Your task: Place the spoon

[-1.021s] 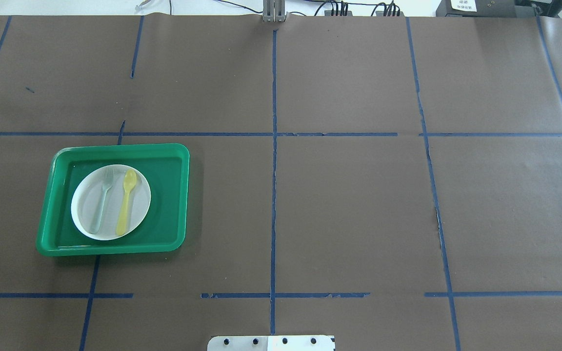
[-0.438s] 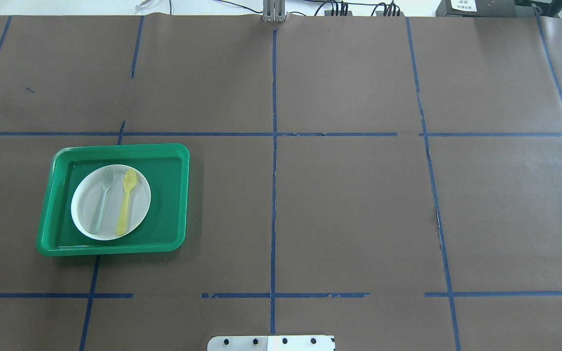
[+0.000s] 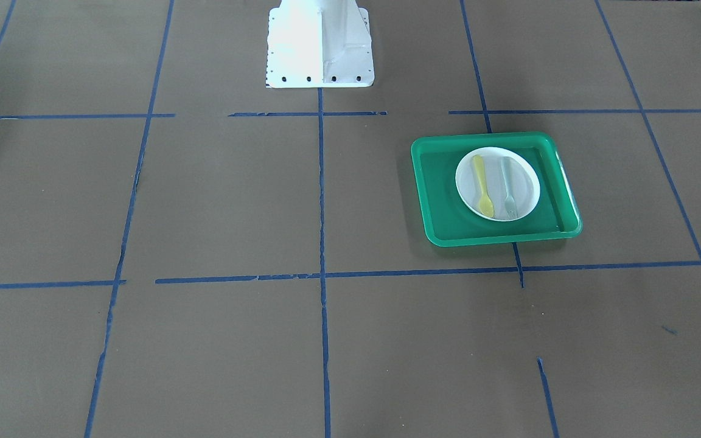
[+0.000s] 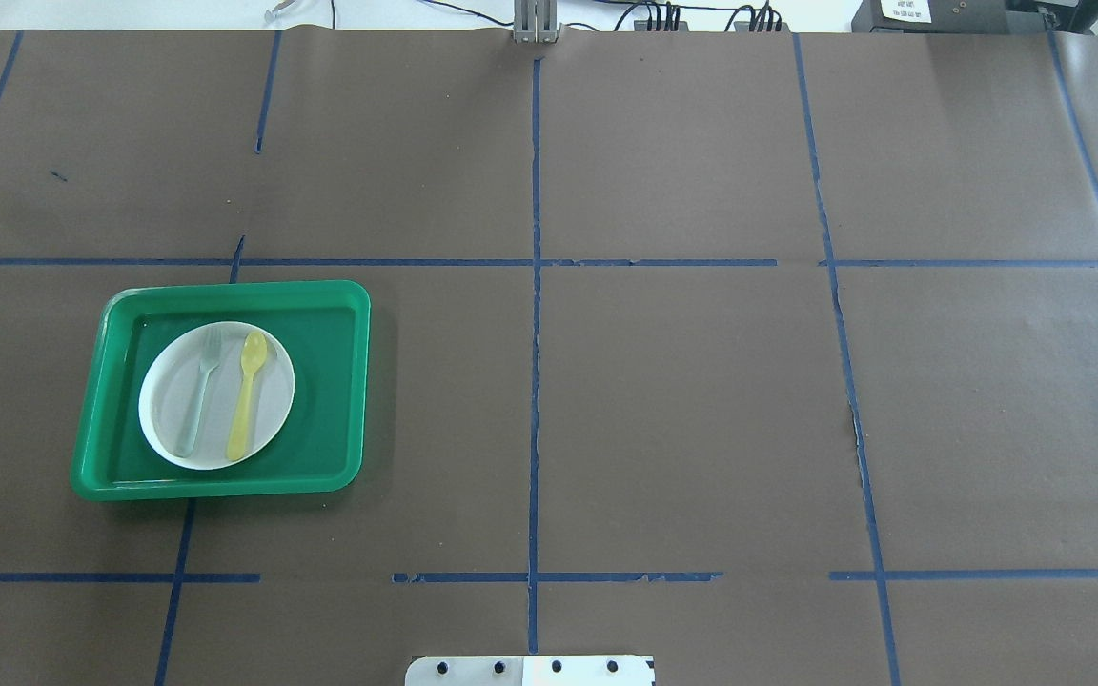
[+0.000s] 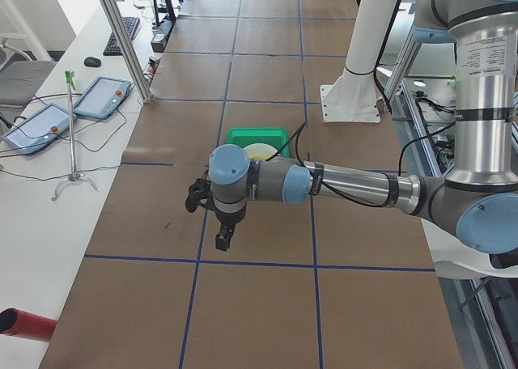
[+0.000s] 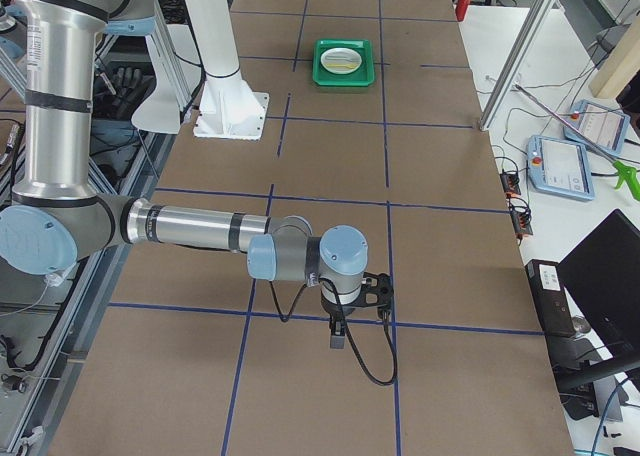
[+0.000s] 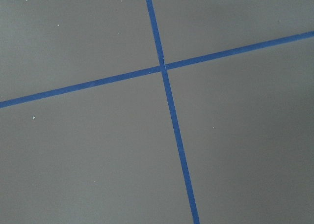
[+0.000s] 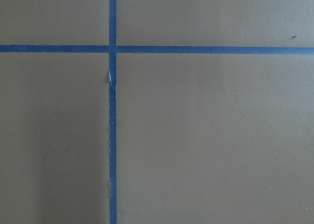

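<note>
Left pincer (image 5: 222, 238) and right pincer (image 6: 338, 334): can't tell if wide or narrow. Both hang over the counter (image 4: 682, 410), well apart from the tray (image 4: 335, 381). Spoon (image 4: 246, 395) lies on the plate (image 4: 163, 405) beside the fork (image 4: 200, 395). Tray looks untouched, nothing moved yet.

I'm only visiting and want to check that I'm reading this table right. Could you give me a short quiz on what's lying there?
1. True or false: the yellow spoon lies on the white plate.
2. What does the plate sit in? A) a green tray B) a cardboard box C) a metal sink
3. Fill in: in the overhead view, the grey-green fork lies to the spoon's ____ (left or right).
Key: 1 true; 2 A; 3 left.
</note>
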Controlling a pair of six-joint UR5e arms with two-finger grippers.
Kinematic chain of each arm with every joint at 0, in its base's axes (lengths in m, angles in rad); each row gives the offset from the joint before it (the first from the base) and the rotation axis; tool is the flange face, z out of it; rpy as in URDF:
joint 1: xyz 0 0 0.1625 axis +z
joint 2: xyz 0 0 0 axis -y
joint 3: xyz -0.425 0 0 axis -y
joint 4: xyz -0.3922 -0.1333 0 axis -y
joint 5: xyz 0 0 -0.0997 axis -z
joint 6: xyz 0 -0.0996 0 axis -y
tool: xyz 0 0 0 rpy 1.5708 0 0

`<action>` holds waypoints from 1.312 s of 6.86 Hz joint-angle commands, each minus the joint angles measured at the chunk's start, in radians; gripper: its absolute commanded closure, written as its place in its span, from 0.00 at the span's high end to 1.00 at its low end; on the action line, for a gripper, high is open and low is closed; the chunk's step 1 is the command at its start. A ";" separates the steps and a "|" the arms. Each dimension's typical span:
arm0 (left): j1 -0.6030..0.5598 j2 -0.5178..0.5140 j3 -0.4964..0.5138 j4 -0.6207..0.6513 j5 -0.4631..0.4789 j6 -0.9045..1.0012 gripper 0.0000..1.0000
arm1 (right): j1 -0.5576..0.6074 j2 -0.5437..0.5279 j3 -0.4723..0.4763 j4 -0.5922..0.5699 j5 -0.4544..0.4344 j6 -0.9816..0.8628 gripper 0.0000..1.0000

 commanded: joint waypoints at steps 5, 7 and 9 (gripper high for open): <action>0.571 -0.073 -0.148 -0.341 0.211 -0.887 1.00 | 0.000 0.000 0.000 0.001 0.000 0.000 1.00; 0.726 -0.204 -0.003 -0.399 0.337 -1.067 1.00 | 0.000 0.000 0.000 0.000 0.000 0.000 1.00; 0.814 -0.255 0.033 -0.394 0.399 -1.115 0.88 | 0.000 0.000 0.000 0.000 0.000 0.000 1.00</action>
